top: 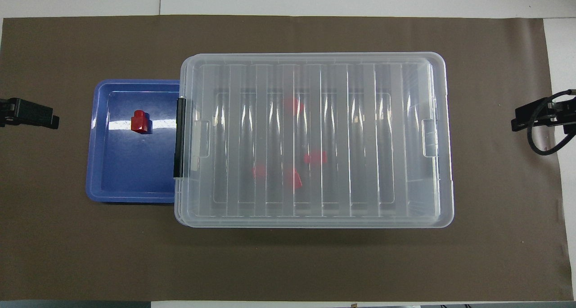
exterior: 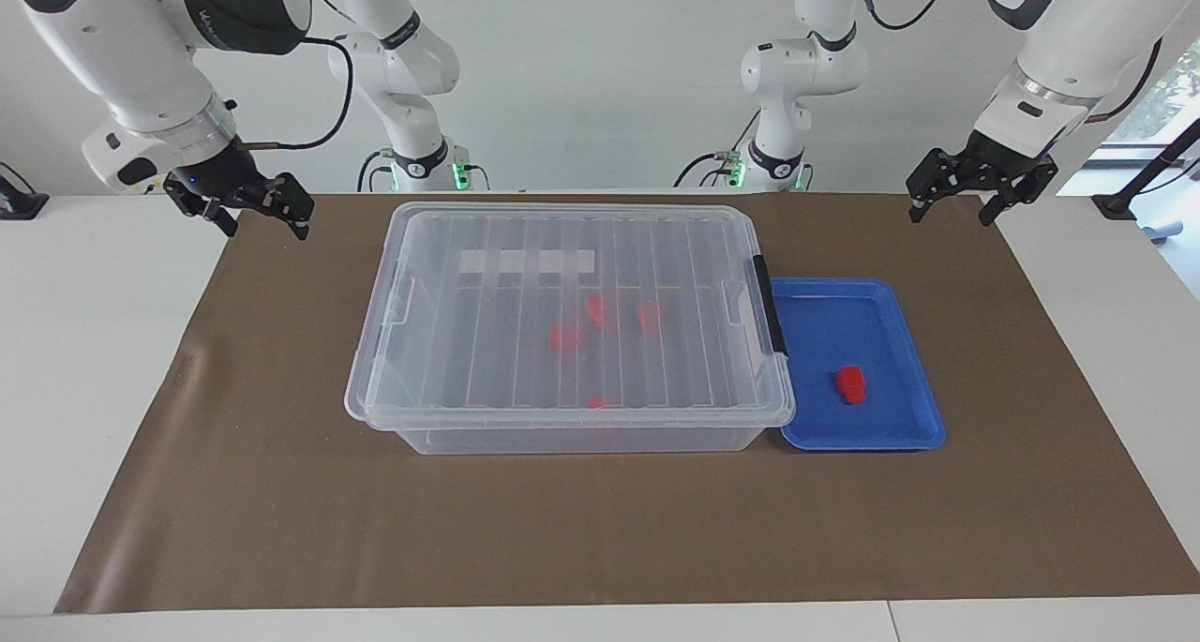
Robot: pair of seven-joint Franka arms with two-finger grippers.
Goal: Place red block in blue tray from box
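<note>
A: Hovering apart over the mat's ends, left gripper (exterior: 964,198) and right gripper (exterior: 253,209) gape empty.

B: Red block (exterior: 851,383) lies in the blue tray (exterior: 905,328), box (exterior: 570,319) lidded. Looks finished; retreat.

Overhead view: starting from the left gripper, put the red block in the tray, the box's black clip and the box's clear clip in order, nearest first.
From the left gripper, open over the mat's edge:
1. Red block, in the blue tray.
2. Black clip, on the box end touching the tray.
3. Clear clip, at the right arm's end.
</note>
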